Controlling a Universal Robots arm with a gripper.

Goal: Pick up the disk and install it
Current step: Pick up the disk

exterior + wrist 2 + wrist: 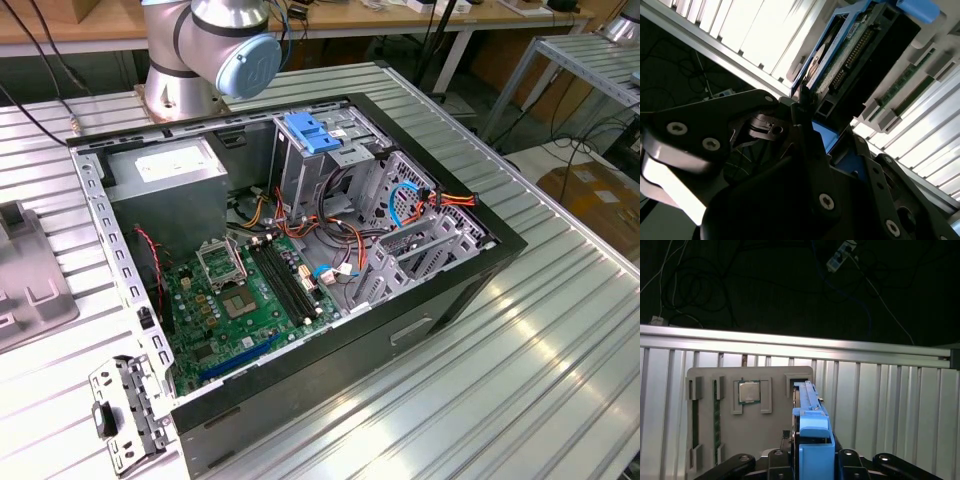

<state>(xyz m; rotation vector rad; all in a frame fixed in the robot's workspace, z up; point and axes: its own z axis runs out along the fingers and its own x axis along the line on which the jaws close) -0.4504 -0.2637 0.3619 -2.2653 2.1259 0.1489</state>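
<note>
In both wrist views the disk [805, 402] [852, 55] is held on edge in my gripper, above a grey holder plate [705, 382]. Blue side rails run along it, and its circuit board and connector face the second wrist camera. My gripper [812, 460] [832, 137] straddles the disk's near end, its black fingers [846, 456] pressed against the blue rail on either side. The open computer case [470, 285] lies on its side in the exterior view, with its drive cage [300, 170] under a blue latch handle [312, 135].
The holder plate carries a processor chip [749, 392] and memory sticks [695, 422]. It lies on a ribbed aluminium table [890, 405] whose edge is just beyond. In the case are a grey power supply [175, 165], motherboard [250, 300] and loose cables [400, 205]. A metal bracket [125, 410] lies outside.
</note>
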